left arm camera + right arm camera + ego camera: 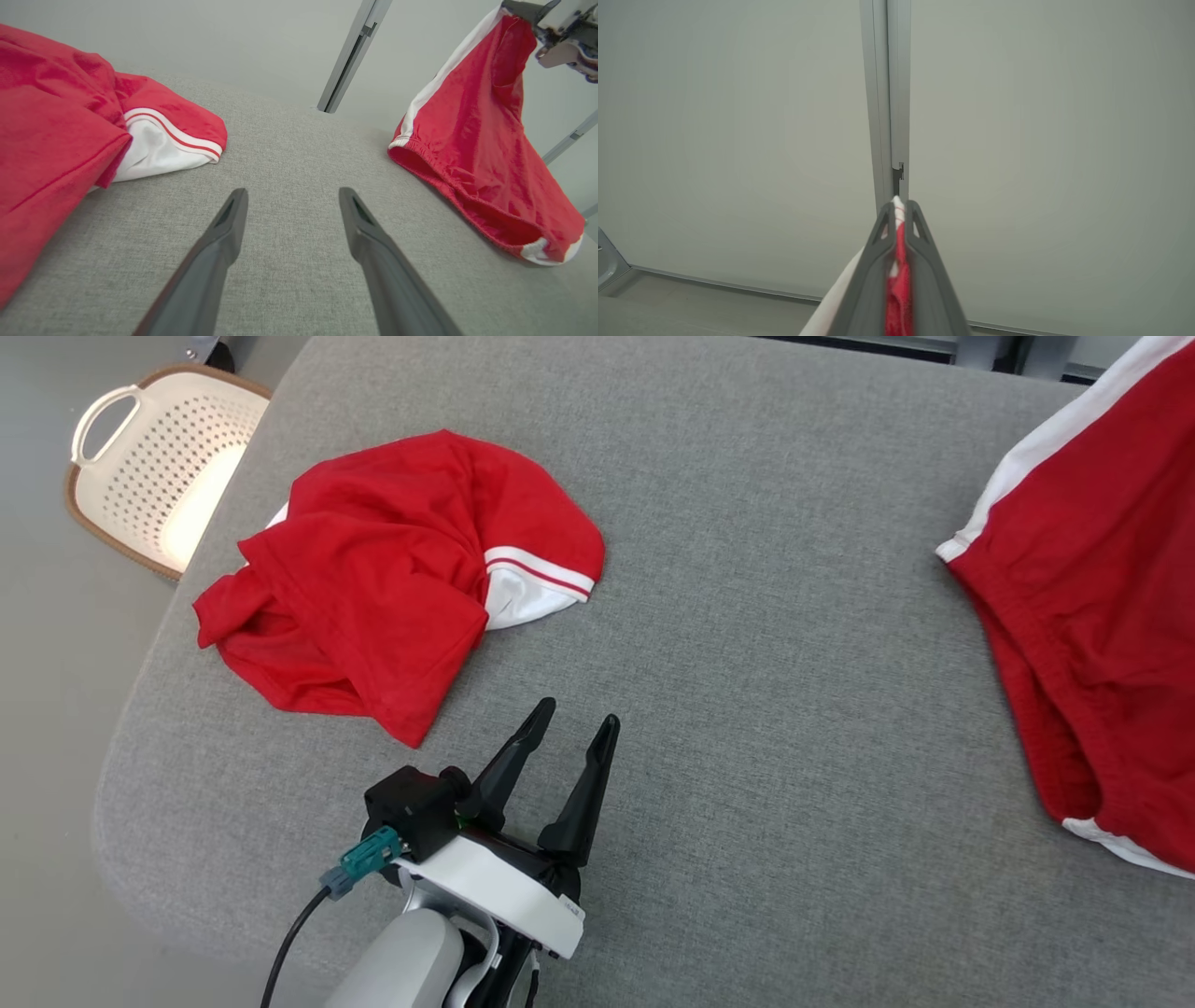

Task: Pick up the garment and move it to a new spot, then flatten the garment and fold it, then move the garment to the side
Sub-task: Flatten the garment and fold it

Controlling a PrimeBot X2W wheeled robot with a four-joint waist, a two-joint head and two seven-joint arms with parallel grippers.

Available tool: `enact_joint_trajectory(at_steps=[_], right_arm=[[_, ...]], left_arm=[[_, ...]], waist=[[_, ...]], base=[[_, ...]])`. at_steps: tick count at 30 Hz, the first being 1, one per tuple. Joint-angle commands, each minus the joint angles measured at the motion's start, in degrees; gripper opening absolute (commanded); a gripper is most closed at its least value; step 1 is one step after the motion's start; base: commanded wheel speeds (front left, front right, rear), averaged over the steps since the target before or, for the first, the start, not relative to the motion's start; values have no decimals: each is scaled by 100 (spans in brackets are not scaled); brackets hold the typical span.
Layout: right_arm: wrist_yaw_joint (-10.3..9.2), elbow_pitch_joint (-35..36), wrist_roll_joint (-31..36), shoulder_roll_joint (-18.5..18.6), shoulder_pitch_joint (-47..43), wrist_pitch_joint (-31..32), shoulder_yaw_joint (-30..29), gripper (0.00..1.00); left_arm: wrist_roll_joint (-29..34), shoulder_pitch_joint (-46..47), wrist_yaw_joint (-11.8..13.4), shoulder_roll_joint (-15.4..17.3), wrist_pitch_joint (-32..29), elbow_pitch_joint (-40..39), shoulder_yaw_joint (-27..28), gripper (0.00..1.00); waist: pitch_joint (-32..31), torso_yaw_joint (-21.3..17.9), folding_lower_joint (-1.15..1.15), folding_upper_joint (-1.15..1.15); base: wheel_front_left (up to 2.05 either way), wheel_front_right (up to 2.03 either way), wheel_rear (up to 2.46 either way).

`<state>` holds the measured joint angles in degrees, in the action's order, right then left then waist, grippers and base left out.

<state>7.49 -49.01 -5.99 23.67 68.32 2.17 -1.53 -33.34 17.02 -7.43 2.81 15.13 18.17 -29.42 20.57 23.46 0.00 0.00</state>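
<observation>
Grey cushion (747, 709), garment (1102, 616) lengthwise upright

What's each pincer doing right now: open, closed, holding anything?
Left pincer: open, holding nothing.
Right pincer: closed on the red white-striped garment.

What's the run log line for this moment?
right gripper: shut on red white-striped garment, held up by one end | left gripper: open, empty, above grey cushion | red T-shirt: crumpled on cushion, untouched

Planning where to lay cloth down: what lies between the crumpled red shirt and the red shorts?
Bare grey cushion; the open left gripper points into the gap, as the left wrist view shows.
</observation>
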Motion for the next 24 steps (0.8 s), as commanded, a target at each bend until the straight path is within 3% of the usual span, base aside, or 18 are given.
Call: enact_joint_trajectory(at_steps=[1, 2, 3, 13, 19, 24], right_arm=[[0, -147, 131, -11, 85, -103, -75, 0], [0, -286, 236, -9, 141, -142, -142, 37], [0, -418, 350, -6, 182, -179, -208, 100], [0, -1205, 783, -212, -49, -837, -686, 100], [0, -1393, 448, -496, -684, -1383, -357, 100], [0, -1133, -261, -685, -1414, -1638, -34, 100]], left_arm=[[-34, 86, -9, 18, 3, -17, -12, 100], [-53, 104, -9, 19, 3, -18, -20, 100], [-56, 125, -9, 17, 3, -16, -29, 100], [85, 213, -9, 19, 3, 63, 67, 100], [278, 25, -9, 18, 3, 141, 233, 100], [417, -145, -9, 22, 3, 165, 284, 100]], waist=[[114, 114, 0, 0], [124, 123, 0, 0], [130, 125, 0, 0], [-110, -209, 0, 0], [-673, -690, 0, 0], [-1127, -1128, 0, 0]], base=[[0, 0, 0], [0, 0, 0], [0, 0, 0], [0, 0, 0], [0, 0, 0], [0, 0, 0]])
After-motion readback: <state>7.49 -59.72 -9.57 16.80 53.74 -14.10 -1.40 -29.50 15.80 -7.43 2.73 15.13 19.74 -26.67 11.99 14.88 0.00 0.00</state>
